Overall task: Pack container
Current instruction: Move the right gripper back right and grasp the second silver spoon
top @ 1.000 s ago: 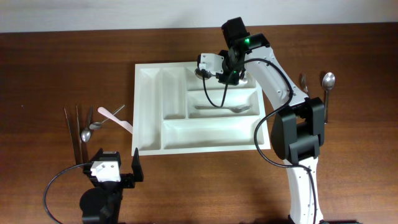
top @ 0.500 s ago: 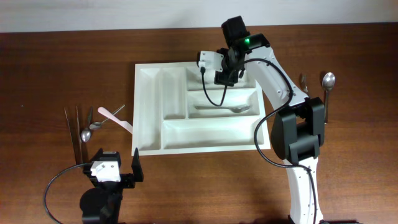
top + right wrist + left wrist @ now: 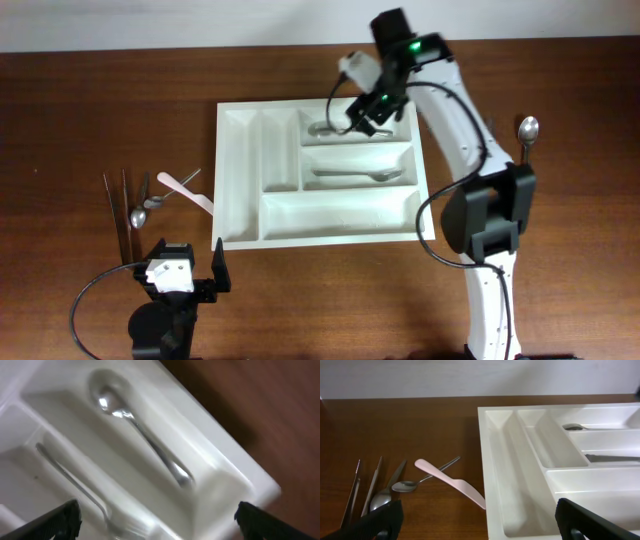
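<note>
The container (image 3: 222,180) is a white compartmented tray in the middle of the table; the left wrist view shows its left part (image 3: 492,480). A metal spoon (image 3: 325,128) lies in its top long compartment, seen close in the right wrist view (image 3: 140,440). A second metal utensil (image 3: 355,175) rests in the middle long compartment. My right gripper (image 3: 375,108) hovers open above the top compartment's right end, its jaws (image 3: 162,522) wide apart with nothing between them. My left gripper (image 3: 185,265) stays open near the table's front left, in front of the tray's corner (image 3: 480,525).
Left of the tray lie two chopsticks (image 3: 118,205), two spoons (image 3: 150,205) and a pink plastic knife (image 3: 188,190); the knife (image 3: 450,482) nearly touches the tray wall. Another spoon (image 3: 527,135) lies on the table at the right, beside the right arm.
My right gripper opened and let the spoon go into the top compartment. It then lifted and shifted toward the right. The left arm has not moved.
</note>
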`<state>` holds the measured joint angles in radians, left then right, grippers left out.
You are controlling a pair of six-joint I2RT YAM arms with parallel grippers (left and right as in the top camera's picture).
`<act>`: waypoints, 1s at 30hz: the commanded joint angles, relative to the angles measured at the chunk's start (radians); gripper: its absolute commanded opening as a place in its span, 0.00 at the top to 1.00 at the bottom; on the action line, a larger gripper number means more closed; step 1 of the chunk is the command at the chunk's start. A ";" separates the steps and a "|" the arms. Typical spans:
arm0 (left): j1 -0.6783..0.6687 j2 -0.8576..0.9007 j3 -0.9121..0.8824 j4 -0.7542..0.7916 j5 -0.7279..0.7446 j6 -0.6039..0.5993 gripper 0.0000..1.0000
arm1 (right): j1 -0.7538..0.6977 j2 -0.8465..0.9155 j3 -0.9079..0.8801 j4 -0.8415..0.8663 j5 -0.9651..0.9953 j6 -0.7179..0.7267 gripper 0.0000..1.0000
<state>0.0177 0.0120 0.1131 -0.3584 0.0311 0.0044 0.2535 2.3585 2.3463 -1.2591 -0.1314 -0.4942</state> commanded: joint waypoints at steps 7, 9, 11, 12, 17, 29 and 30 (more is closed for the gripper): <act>0.005 -0.007 -0.004 -0.001 0.015 0.015 0.01 | -0.304 -0.013 0.078 -0.174 0.013 0.357 0.04; 0.005 -0.007 -0.004 -0.001 0.015 0.015 0.01 | -0.374 -0.013 0.076 -0.182 0.011 0.442 0.09; 0.005 -0.007 -0.004 -0.001 0.015 0.015 0.01 | -0.438 -0.013 0.076 -0.190 0.012 0.475 0.14; 0.005 -0.007 -0.004 -0.001 0.015 0.015 0.01 | -0.465 -0.013 0.076 -0.195 0.012 0.477 0.15; 0.005 -0.007 -0.004 -0.001 0.015 0.015 0.01 | -0.561 -0.012 0.063 -0.201 0.078 0.513 0.18; 0.005 -0.007 -0.004 -0.001 0.015 0.015 0.01 | -0.608 -0.011 -0.114 -0.082 0.189 0.555 0.18; 0.005 -0.007 -0.004 -0.001 0.015 0.015 0.01 | -0.608 -0.011 -0.123 -0.074 0.194 0.555 0.18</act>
<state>0.0177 0.0120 0.1131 -0.3588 0.0311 0.0044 -0.3504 2.3577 2.2570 -1.3491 0.0086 0.0456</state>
